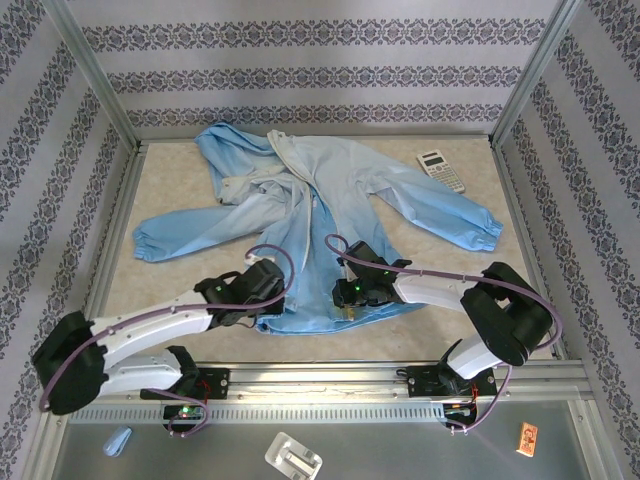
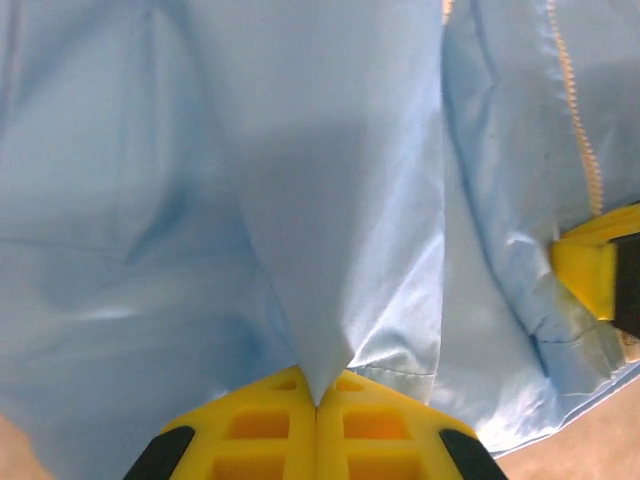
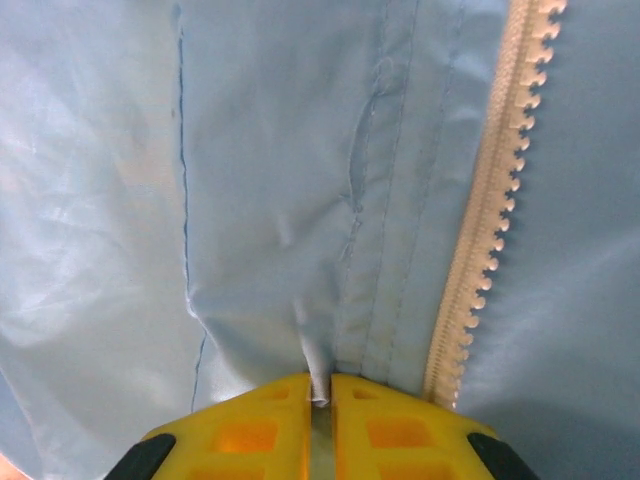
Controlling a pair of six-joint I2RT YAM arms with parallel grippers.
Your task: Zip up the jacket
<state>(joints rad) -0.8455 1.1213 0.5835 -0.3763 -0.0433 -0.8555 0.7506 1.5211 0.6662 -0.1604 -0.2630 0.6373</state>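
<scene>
Tabletop (image 1: 150, 285) bears jacket (image 1: 330, 200), calculator (image 1: 442, 170) — wrist close-up reveals zipper teeth (image 3: 490, 200).

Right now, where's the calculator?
In the top view, the calculator lies on the table near its far right corner, just beyond the jacket sleeve on that side.

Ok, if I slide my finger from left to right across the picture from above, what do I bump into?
A sleeve cuff → left gripper, jaws shut on the jacket → right gripper, jaws shut on it too → calculator → other sleeve cuff.
</scene>
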